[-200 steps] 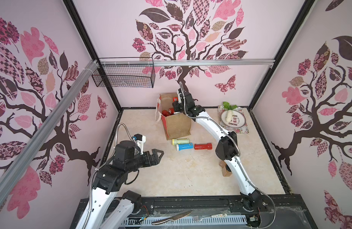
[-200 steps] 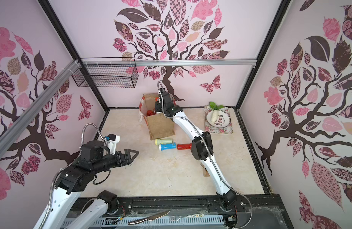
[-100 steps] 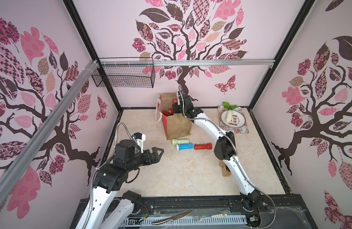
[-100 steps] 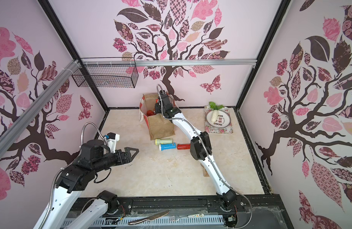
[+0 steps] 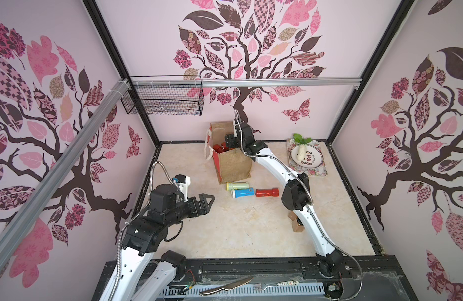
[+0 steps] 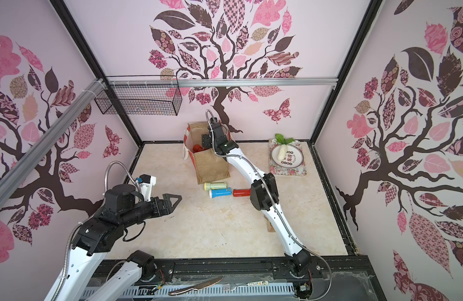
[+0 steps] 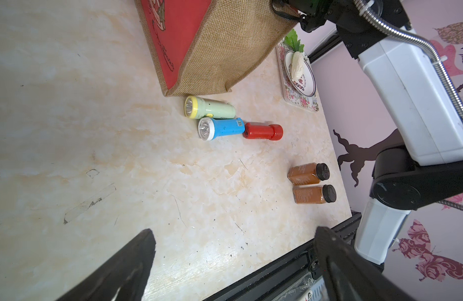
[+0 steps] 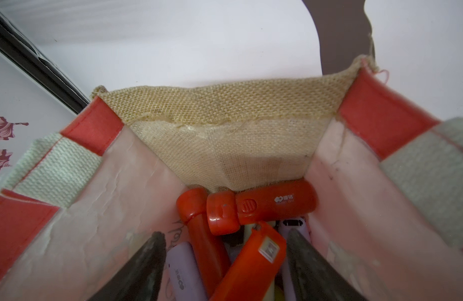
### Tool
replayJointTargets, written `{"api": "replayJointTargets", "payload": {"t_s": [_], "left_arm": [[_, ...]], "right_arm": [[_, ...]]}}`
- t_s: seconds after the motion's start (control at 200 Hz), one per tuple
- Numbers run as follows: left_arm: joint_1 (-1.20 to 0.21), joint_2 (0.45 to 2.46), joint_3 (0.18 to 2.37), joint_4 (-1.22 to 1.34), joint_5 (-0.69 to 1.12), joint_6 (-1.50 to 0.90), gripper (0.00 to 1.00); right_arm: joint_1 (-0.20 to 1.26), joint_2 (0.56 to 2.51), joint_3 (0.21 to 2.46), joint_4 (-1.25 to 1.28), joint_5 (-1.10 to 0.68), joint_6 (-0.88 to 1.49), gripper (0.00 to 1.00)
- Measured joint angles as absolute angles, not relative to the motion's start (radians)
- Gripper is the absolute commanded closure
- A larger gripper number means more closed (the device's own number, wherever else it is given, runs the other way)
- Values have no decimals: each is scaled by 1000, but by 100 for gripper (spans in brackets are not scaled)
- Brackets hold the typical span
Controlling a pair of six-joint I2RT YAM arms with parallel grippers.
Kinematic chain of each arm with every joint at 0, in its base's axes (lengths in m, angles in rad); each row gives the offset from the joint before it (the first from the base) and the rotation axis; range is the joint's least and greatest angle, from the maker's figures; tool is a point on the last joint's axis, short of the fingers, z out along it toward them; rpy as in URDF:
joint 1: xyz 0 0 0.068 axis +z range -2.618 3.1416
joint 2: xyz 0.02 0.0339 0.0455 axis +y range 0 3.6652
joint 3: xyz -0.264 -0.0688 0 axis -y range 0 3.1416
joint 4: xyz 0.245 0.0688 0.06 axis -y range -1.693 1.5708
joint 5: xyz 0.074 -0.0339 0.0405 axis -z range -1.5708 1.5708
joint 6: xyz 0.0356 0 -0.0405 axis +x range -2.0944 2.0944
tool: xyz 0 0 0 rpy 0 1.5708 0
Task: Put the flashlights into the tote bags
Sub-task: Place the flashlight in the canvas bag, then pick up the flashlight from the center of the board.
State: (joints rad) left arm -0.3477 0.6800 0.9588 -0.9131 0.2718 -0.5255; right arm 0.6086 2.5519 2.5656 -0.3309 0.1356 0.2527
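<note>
Three outside, top view: pale green plastic flashlight [image 5: 237, 185], blue plastic flashlight [image 5: 242, 193] and red plastic flashlight [image 5: 267, 192] on counter [image 5: 225, 234], just beside tan burlap tote bag [image 5: 234, 164].
Left wrist: left gripper [image 7: 234, 229] wide apart, empty.
Right wrist: right gripper [image 8: 224, 233] apart inside bag, orange-red plastic flashlight [image 8: 251, 265] lying loose between; lift straight out, clear of rim.

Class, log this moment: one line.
right end effector open in tote bag | left end effector open | table: green flashlight, blue flashlight, red flashlight

- robot lab test cell: boxed-in booth, black frame posts [image 5: 109, 44], tree-decal wall panels [image 5: 251, 39]
- two white arms [image 5: 273, 163] bolted to a front base rail [image 5: 251, 267]
- mock marble tabletop [image 5: 238, 234], aluminium bar [image 5: 277, 82], wire basket [image 5: 162, 103]
</note>
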Motion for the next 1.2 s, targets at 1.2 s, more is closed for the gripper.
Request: {"api": "replayJointTargets", "payload": {"t_s": [1.2], "left_arm": [[-614, 915, 936, -773, 141, -591, 2]], "right_arm": [[569, 1397, 1539, -634, -92, 194, 0]]}}
